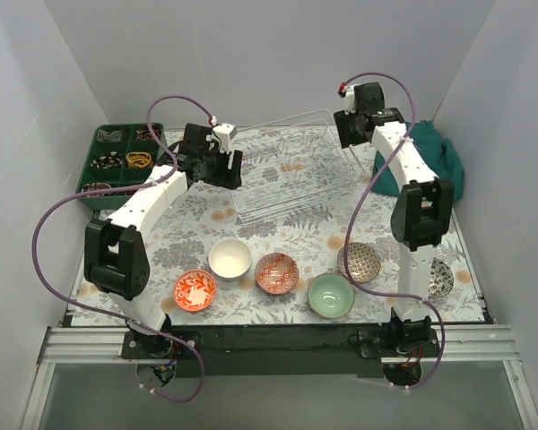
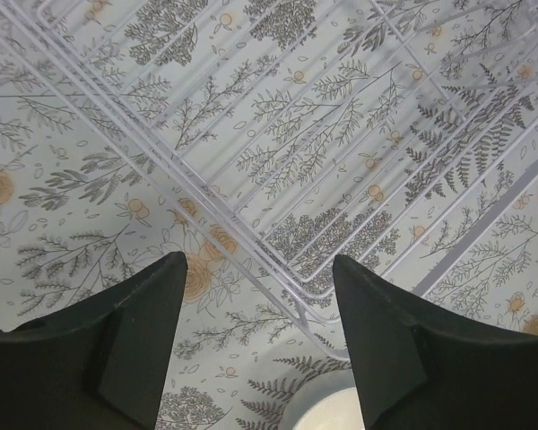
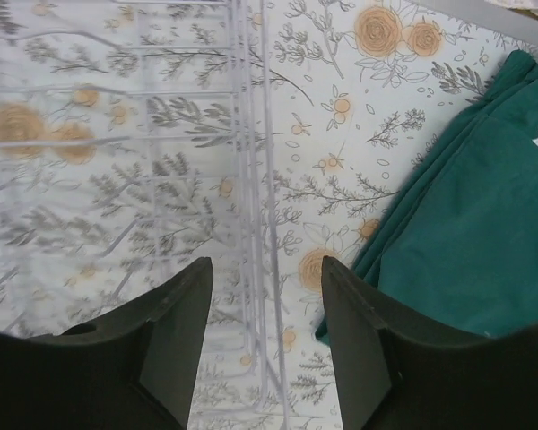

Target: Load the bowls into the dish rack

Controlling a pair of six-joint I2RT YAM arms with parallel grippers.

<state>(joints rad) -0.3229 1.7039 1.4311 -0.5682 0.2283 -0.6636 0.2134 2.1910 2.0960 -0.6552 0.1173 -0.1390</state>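
Six small round bowls sit on the table [image 1: 251, 228] near the arm bases, all outside the rack. From the left, the orange-red bowl [image 1: 195, 289] is closest to the edge. Just beside it the white bowl [image 1: 229, 259] sits a bit farther back. Next come the red-white bowl [image 1: 276, 272] and the mint bowl [image 1: 331, 295]. The brown bowl [image 1: 360, 262] has tiny dots inside. The black-white bowl [image 1: 440, 277] is partly hidden behind the right arm. Farther back lies the rack [image 1: 287, 184], a long basket of thin silvery wire with raised sides. You can see the flowery table right through it. The left gripper [image 2: 260, 340] hangs over the rack's near left corner [image 2: 305, 278]. Its two dark fingers [image 2: 134, 349] are apart and grip nothing. The right gripper [image 3: 264, 340] hangs over the rack's right side [image 3: 251, 134]. Its fingers are apart too, with nothing between them. A dark green cloth [image 3: 466, 224] lies just right of the rack. At the far left stands a green tray [image 1: 117, 143] with small things in its boxes.
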